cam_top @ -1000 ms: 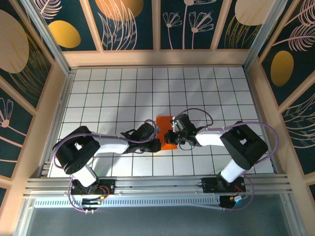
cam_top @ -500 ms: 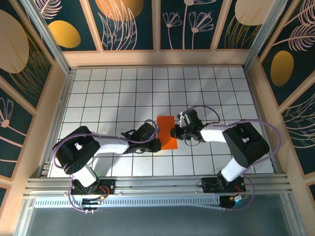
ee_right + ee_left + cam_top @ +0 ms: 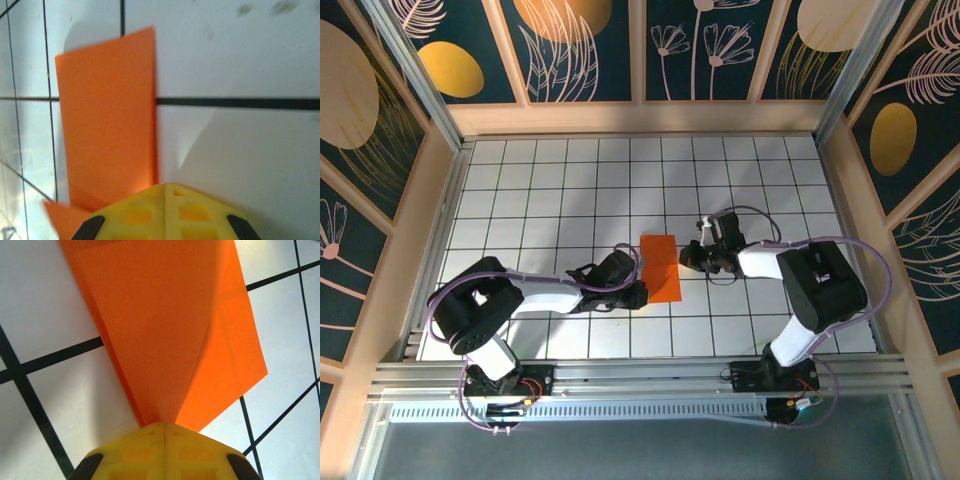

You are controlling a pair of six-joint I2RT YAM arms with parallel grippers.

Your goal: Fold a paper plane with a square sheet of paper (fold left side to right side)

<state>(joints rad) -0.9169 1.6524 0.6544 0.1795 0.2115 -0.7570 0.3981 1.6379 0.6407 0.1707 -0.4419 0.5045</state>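
The orange sheet of paper lies on the tiled floor, folded into a narrow upright rectangle about one tile wide. In the left wrist view the paper shows stacked layers with diagonal creases that narrow toward my fingers. My left gripper is shut, and its yellow tip rests on the paper's near left corner. My right gripper is shut too and sits just right of the paper's right edge. Its tip stands beside the paper and holds nothing.
The floor is white tiles with black grid lines, boxed in by low wooden walls. An aluminium rail runs along the near edge by the arm bases. Open tiles stretch behind and to both sides of the paper.
My right gripper has slid right and a little back, off the paper, so the whole folded rectangle now shows. The left gripper has stayed at the paper's near left corner.
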